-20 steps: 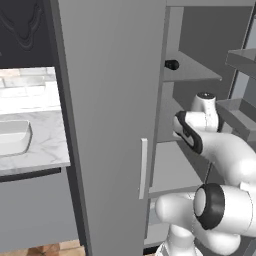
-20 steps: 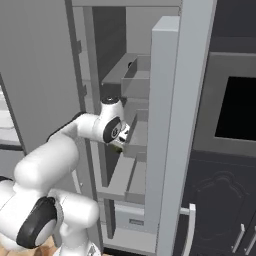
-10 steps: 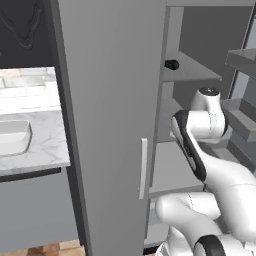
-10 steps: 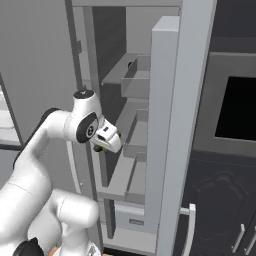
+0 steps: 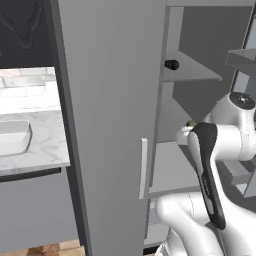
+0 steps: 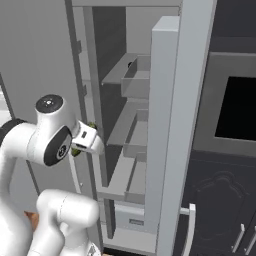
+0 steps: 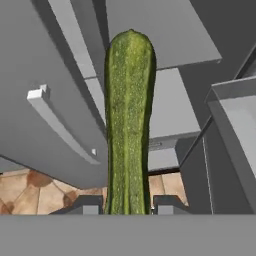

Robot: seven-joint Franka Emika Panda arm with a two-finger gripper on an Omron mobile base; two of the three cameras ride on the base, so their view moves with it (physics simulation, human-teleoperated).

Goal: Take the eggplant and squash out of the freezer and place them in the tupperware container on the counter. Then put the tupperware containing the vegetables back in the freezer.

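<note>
In the hand view a long green squash stands up between my two finger tips, and my gripper is shut on its lower end. The hand hangs in front of the open freezer, level with its middle shelf, and points down toward the floor. A bit of the squash shows beside the gripper. A small dark rounded thing, possibly the eggplant, lies on the upper shelf. The white tupperware container sits on the marble counter at the left.
The freezer's grey door with its pale handle stands open between me and the counter. A second open door with bins stands at the right, with a dark oven front beyond it. A tiled floor lies below.
The arm has drawn back out of the freezer, toward the left, with the squash still in the gripper. The hand has tipped downward. Nothing else moved.
</note>
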